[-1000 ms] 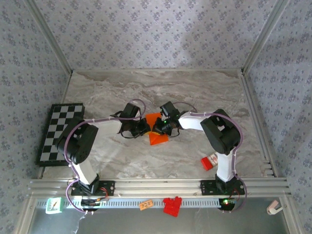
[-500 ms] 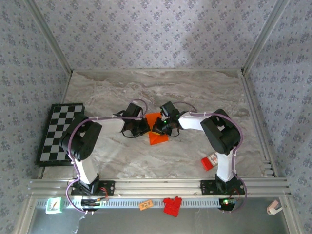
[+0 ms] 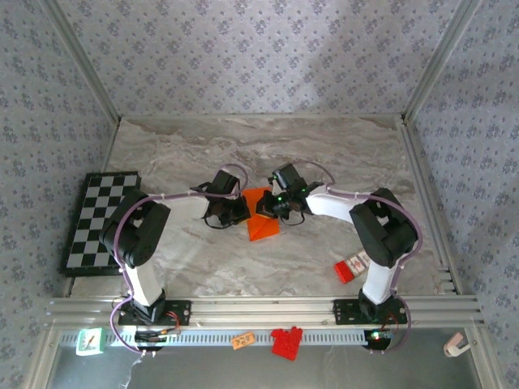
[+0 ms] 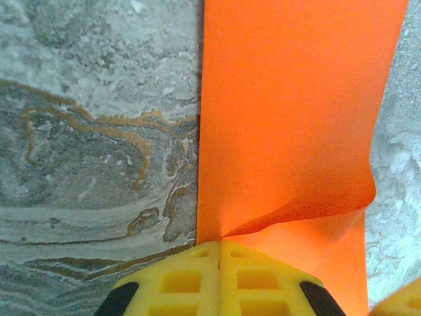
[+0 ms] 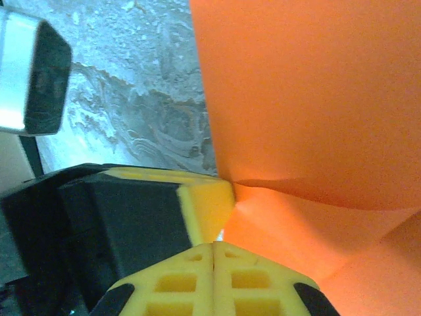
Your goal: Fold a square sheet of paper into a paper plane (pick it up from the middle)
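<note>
The square sheet of paper, thin bright orange and already creased down smaller than a square, sits about mid-desk on the grey marble-pattern desk, between the two arms. Left gripper is on its left edge and right gripper over its upper right part, tips nearly meeting over the sheet.

Around it:
- The black-and-white checkerboard lies at the left edge of the desk, well apart.
- The small red-and-white box is near the right front corner, beside the right arm.
- The small orange tag and red plastic blocks lie on the tray below the front rail.

Nothing lies between these and the sheet. Only the grippers crowd it.

Left wrist view: the left gripper has its yellow pads pressed together, clamped on the paper at its edge. A raised fold runs from the seam toward the right. The paper's straight left edge lies over bare marble.

Right wrist view: the right gripper also has its pads together, raised above the paper and holding nothing. The left gripper's yellow pad is just beside it, touching the crease. From above the hold is hidden under the gripper bodies, and both wrist views show it close up.
</note>
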You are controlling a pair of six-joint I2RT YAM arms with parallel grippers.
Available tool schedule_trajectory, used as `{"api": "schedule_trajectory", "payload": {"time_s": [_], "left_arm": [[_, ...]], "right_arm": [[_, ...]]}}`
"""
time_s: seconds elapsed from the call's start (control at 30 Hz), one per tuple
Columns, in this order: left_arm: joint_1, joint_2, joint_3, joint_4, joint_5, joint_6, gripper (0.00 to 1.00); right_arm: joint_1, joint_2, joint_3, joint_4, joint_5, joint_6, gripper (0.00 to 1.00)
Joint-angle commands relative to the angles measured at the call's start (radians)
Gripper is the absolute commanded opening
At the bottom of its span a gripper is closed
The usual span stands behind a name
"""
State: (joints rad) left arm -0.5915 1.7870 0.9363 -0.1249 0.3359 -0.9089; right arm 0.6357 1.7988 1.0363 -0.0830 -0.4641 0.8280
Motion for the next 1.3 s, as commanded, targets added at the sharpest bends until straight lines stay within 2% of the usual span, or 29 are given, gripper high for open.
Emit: {"api": "schedule_trajectory", "payload": {"time_s": [0.0, 0.17, 0.53, 0.7, 0.83, 1.03, 1.27], "left_arm": [[-0.005, 0.028, 0.006, -0.065, -0.042, 0.017, 0.00], [-0.007, 0.022, 0.001, -0.056, -0.041, 0.015, 0.00], [-0.007, -0.036, -0.003, 0.011, 0.016, 0.016, 0.00], [-0.007, -0.137, -0.044, 0.047, 0.058, 0.005, 0.11], [-0.009, -0.190, -0.091, 0.055, 0.097, -0.022, 0.15], [-0.046, -0.192, -0.132, 0.081, 0.155, -0.046, 0.15], [-0.063, -0.144, -0.138, 0.099, 0.186, -0.036, 0.11]], "right_arm": [[-0.006, 0.019, -0.017, -0.028, -0.012, -0.053, 0.06], [-0.008, 0.073, -0.004, -0.041, -0.044, -0.069, 0.06], [-0.010, 0.129, -0.038, -0.059, -0.001, -0.073, 0.05], [-0.010, 0.146, -0.056, -0.080, 0.046, -0.060, 0.05], [-0.008, 0.158, -0.058, -0.095, 0.068, -0.046, 0.05], [-0.010, 0.171, -0.052, -0.120, 0.084, -0.031, 0.05], [-0.010, 0.181, -0.047, -0.129, 0.087, -0.024, 0.05]]}}
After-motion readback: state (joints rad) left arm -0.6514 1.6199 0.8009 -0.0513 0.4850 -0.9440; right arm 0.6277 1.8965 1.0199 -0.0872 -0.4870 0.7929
